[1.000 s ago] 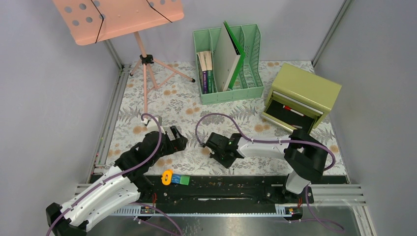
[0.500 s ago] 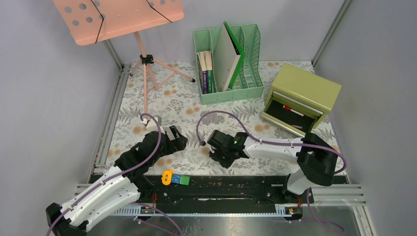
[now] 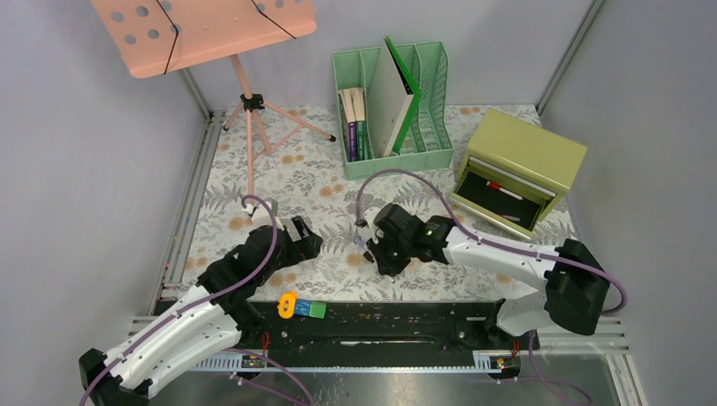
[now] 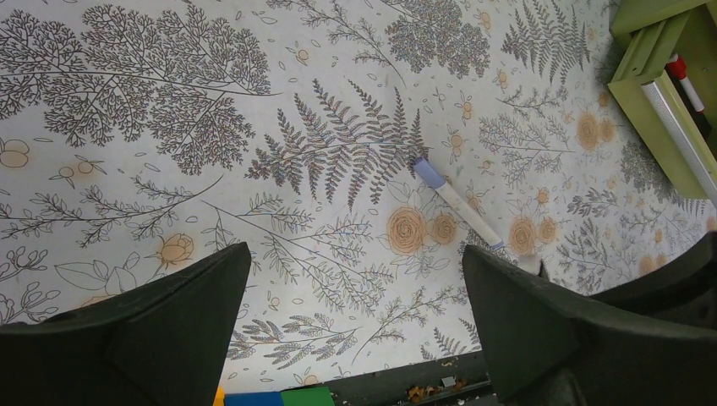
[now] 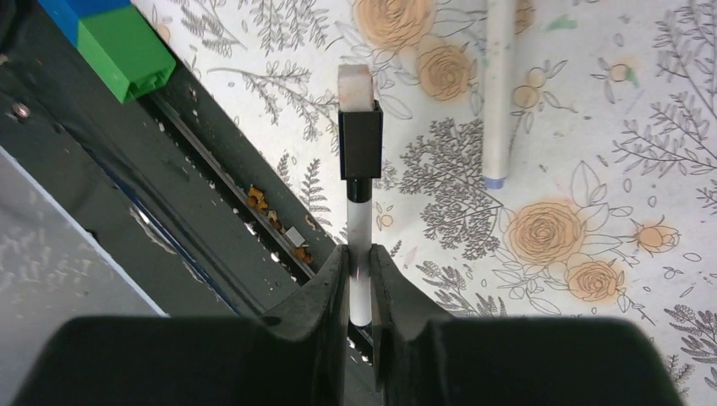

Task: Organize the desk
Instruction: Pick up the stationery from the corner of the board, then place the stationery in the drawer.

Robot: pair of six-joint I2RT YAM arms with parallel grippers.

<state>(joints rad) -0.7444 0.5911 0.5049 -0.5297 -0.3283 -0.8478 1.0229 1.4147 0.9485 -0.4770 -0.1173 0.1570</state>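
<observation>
My right pincer (image 5: 359,254), clamped on a black-capped marker (image 5: 360,144), has moved deeper over the fern-print table (image 3: 287,178) than a second ago, and its elbow has swung out to the right. The left pincer (image 4: 355,266) hangs spread wide and unmoved above that table. The table lies under both arms, with a lilac-capped pen (image 4: 461,205) loose on it.

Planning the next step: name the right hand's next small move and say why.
Probably lift and swing toward the olive box's open drawer. The right hand is shut on a black-capped marker, and that drawer already holds a red-capped marker, so it looks like the place for it.
</observation>
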